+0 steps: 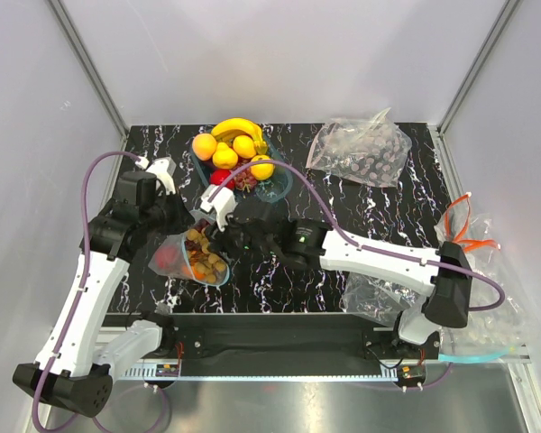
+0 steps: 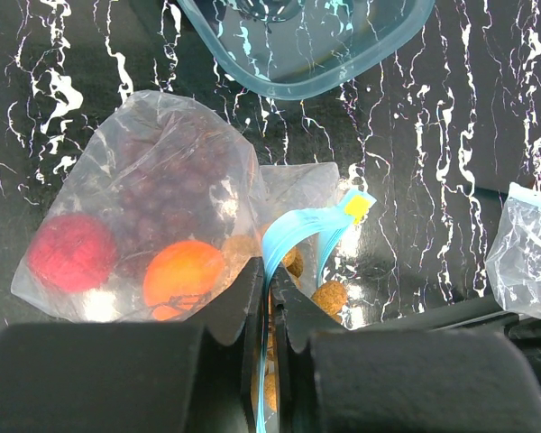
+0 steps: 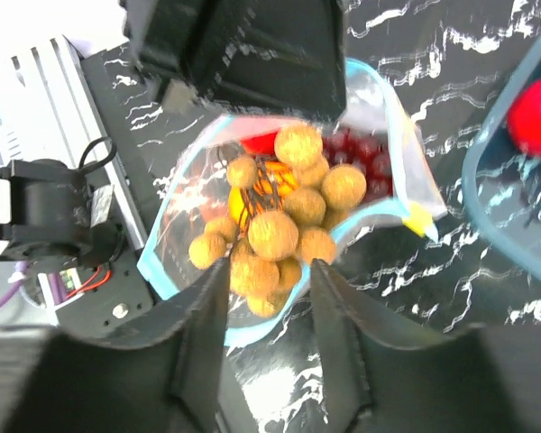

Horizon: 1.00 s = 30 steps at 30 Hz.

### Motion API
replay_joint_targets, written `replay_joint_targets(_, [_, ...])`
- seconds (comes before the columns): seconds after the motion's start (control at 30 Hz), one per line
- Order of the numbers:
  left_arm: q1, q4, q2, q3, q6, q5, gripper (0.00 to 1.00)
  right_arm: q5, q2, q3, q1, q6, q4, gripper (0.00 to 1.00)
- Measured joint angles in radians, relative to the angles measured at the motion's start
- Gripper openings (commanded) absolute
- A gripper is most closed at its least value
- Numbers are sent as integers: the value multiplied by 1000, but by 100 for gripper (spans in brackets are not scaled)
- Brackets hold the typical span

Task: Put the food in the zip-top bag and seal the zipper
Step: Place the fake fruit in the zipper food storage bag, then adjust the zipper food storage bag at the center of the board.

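Clear zip-top bag (image 1: 191,257) on the bench (image 1: 361,216) at 7 o'clock from the bowl (image 1: 279,185), apple (image 2: 72,253), orange (image 2: 185,275) and grapes (image 2: 167,194) inside, left gripper (image 2: 272,289) clenched on its blue zipper (image 2: 293,230), right gripper (image 3: 269,271) released, fingers spread beside the nut cluster (image 3: 284,212) at the bag's mouth.

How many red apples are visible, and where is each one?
2. One red apple is inside the zip-top bag, beside the orange. The other red apple lies in the blue bowl. More may be hidden under other fruit.
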Motion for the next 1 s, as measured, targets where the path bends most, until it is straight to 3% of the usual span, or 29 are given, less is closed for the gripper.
replay_joint_targets(0.3, [5,0,0,0,1,-1,9,5,-68,-108,-13,136,-54,38])
replay_joint_targets(0.7, [5,0,0,0,6,-6,9,-8,13,-191,-13,271,39,42])
replay_joint_targets(0.9, [6,0,0,0,7,-10,9,24,61,-191,-13,287,60,30])
replay_joint_targets(0.97, [6,0,0,0,8,-12,9,40,68,-191,-13,291,60,21])
replay_joint_targets(1.0, [6,0,0,1,8,-13,9,50,68,-191,-13,293,60,11])
